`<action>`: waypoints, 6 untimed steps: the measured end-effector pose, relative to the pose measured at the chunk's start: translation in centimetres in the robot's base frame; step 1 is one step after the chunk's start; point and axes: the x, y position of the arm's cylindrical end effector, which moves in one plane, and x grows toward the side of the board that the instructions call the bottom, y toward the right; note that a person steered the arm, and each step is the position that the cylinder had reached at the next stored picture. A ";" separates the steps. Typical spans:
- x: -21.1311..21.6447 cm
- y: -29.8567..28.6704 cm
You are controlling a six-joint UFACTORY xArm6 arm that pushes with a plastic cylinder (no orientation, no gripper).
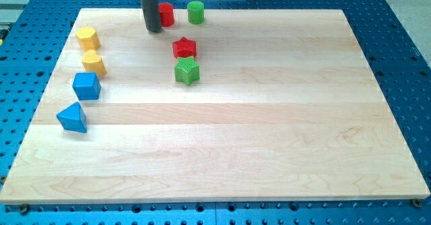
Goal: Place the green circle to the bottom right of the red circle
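Green circle [196,12] stands just right of the red circle [166,14], near the board's top edge. No pincer here, only a bare rod, its tip [154,30] touching the red circle's left side, so the green circle lies beyond, rightward.

Landmark: wooden board [269,151]; all eight blocks lie on it.
Red blocks: 2, red circle [167,14], red star [184,48].
Green blocks: 2, green circle [196,12], green star [187,71].
Yellow blocks: 2, [87,38], [94,62].
Blue blocks: 2, blue cube [87,85], blue triangle [73,118].
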 end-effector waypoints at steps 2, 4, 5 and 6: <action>-2.2 12.6; -6.5 10.9; -6.6 7.4; -3.6 5.3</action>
